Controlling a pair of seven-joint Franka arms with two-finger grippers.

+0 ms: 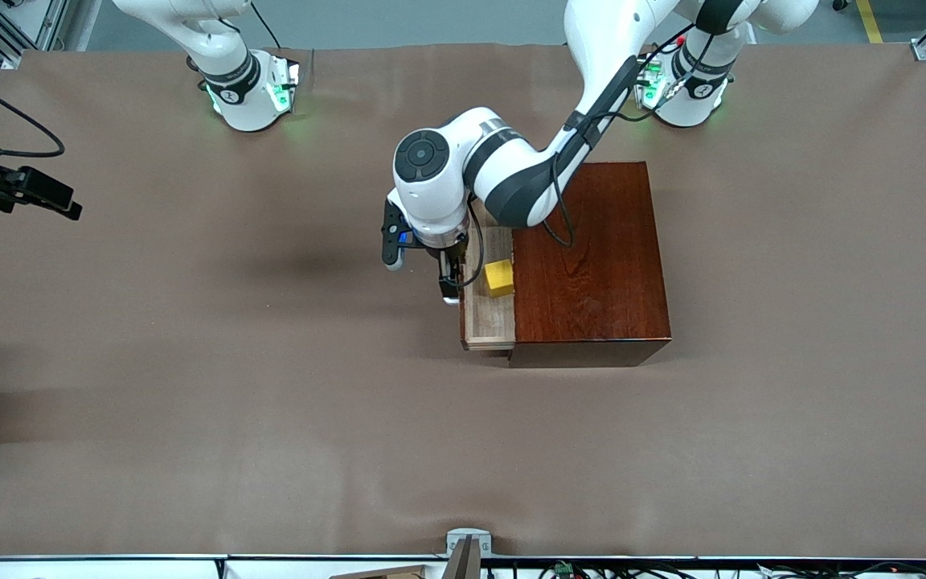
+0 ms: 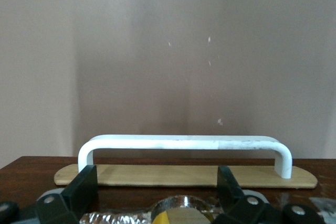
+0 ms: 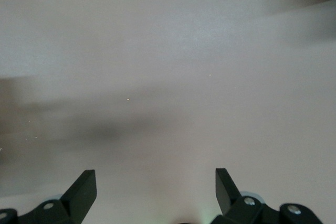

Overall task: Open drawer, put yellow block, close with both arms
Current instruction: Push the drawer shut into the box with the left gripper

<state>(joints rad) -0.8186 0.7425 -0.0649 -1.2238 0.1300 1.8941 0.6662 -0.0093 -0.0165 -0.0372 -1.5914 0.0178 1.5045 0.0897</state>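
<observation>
The drawer stands part-way out of the dark wooden box, toward the right arm's end of the table. The yellow block lies in it, close to the box's edge. My left gripper hangs at the drawer's front, open, with nothing between its fingers. In the left wrist view the open left gripper is just above the dark drawer front, close to the white bar handle; a sliver of the yellow block shows. My right gripper waits open at the right arm's end of the table; the right wrist view shows the open gripper over bare cloth.
Brown cloth covers the table. The left arm's elbow leans over the box's top. Both bases stand at the edge farthest from the front camera. A metal bracket sits at the nearest edge.
</observation>
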